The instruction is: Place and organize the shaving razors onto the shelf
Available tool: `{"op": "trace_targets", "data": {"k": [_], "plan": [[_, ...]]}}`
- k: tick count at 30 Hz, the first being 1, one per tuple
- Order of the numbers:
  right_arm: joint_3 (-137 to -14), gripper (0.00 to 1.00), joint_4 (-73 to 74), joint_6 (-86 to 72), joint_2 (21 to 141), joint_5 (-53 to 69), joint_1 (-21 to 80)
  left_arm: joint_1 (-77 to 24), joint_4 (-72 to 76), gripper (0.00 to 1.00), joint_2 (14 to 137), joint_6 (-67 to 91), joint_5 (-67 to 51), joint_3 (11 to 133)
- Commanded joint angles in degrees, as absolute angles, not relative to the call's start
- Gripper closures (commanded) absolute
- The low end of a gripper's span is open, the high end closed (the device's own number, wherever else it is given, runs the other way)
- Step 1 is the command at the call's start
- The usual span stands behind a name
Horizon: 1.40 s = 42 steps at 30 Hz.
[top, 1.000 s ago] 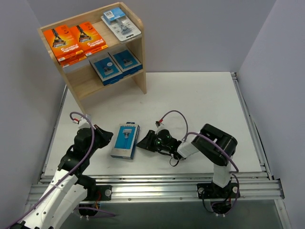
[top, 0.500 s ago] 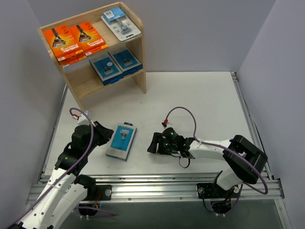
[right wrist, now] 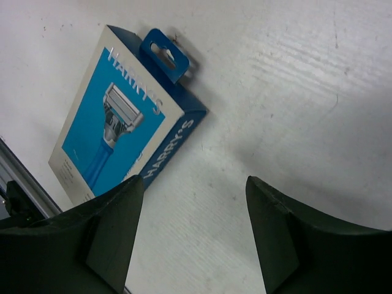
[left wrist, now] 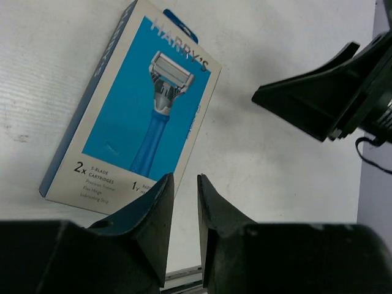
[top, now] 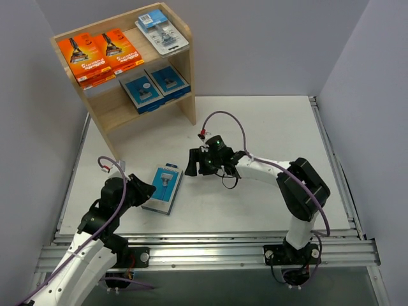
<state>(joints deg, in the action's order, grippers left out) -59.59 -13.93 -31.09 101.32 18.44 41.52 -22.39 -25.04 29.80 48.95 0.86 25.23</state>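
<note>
Right now the flat grey-and-blue razor box (top: 166,189), printed with a blue razor, lies face up on the white table top (top: 274,134), between the two arms and well apart from the shelf. Just beside its near left corner sits the left gripper (top: 141,190), its black jaws parted by only a narrow slit with nothing in it; whether it touches the box I cannot tell. Off the box's far right end hovers the right gripper (top: 193,164), jaws spread wide and empty, pointing towards the pack. Farther back, at the table's far left corner, stands the light wooden two-tier shelf (top: 186,76). Two bright orange razor boxes (top: 81,57) and a clear blister pack with blue header (top: 162,32) lie on its top, and two blue razor boxes (top: 141,93) rest side by side on the lower tier.
</note>
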Motion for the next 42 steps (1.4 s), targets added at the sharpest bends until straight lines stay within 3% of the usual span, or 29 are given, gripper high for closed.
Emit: {"op": "trace_targets", "data": {"k": [1,14,25,32,42], "plan": [[-66.25,0.37,-12.31,-27.34,104.84,24.60,40.17,-22.94,-25.49,0.70,28.65,51.50,0.00,23.82],[-81.47,0.42,-10.63,-26.89,119.17,31.29,35.25,-23.82,-26.72,0.69,29.09,52.29,-1.40,19.43],[-83.93,0.47,-19.77,-33.74,127.17,38.23,34.72,-24.35,-26.20,0.69,30.14,52.91,-0.53,17.67],[-84.20,0.58,-26.45,-41.03,130.78,41.83,34.80,-24.52,-26.19,0.69,28.48,53.96,-0.97,15.82],[-82.79,0.61,-33.23,-46.94,132.63,49.30,35.77,-24.61,-25.58,0.69,28.30,55.45,-0.70,13.72]]}}
